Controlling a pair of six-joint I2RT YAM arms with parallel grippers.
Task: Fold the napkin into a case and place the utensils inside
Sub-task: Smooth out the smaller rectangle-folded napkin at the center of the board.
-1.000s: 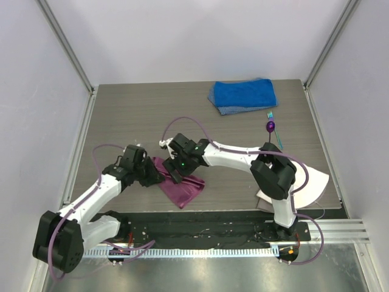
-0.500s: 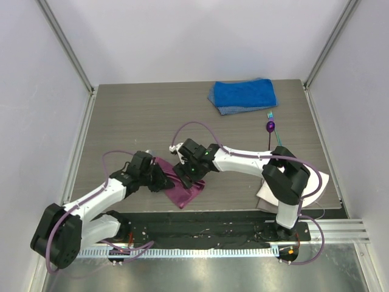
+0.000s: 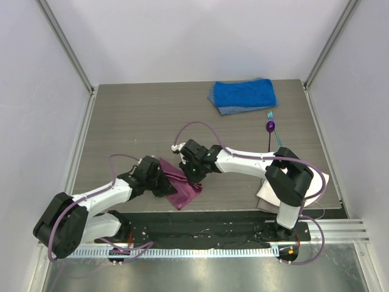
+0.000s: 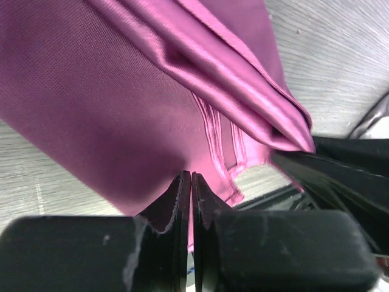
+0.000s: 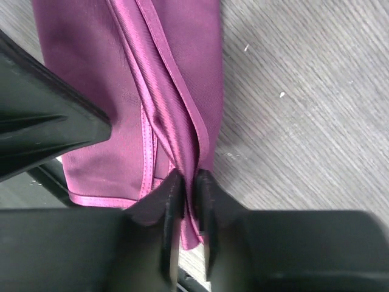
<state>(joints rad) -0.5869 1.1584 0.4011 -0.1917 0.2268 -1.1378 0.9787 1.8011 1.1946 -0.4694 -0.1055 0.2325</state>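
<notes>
The magenta napkin (image 3: 182, 188) lies folded and wrinkled near the table's front edge, between both arms. My left gripper (image 3: 160, 182) is on its left side; in the left wrist view its jaws (image 4: 191, 182) are pressed together on a thin layer of the napkin (image 4: 121, 91). My right gripper (image 3: 192, 174) is on its right side; in the right wrist view it (image 5: 188, 182) is shut on a raised folded edge of the napkin (image 5: 97, 121). The purple spoon (image 3: 270, 126) and teal fork (image 3: 277, 134) lie at the right, far from both grippers.
A thick blue towel (image 3: 243, 95) lies at the back right. A white cloth (image 3: 313, 182) sits at the right front beside the right arm's base. Grey walls enclose the table on three sides.
The left arm slid right onto the napkin's left side and its jaws closed. The right gripper moved level to the napkin's right edge and closed on the fold.
</notes>
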